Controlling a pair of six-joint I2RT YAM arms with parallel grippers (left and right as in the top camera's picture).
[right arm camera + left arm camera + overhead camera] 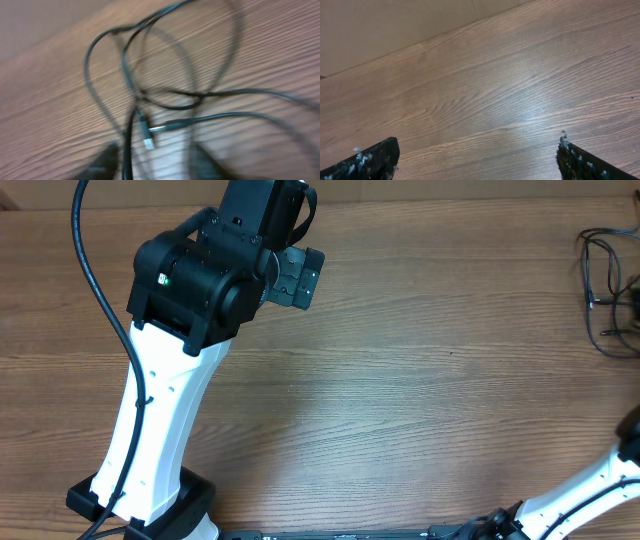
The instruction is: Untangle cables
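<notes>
Handling the cables [131, 125] should take little force: thin, light, limp black wires, likely to slide and snag where loops cross. They lie tangled on the bench [400, 380], well apart from the left gripper [479, 145], whose jaws stand wide over bare wood. The right gripper [154, 157], blurred, hangs just above the tangle, jaws parted, one strand running between. Taking hold near the plugs [148, 136] looks best; crossing loops obstruct.

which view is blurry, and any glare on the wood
right wrist: heavy motion blur, the cables smear into ghosted strands and the wood grain streaks; overhead: sharp, with a soft pale sheen on the table near the middle; left wrist: mostly crisp, with a bright glare patch on the wood right of centre.
</notes>
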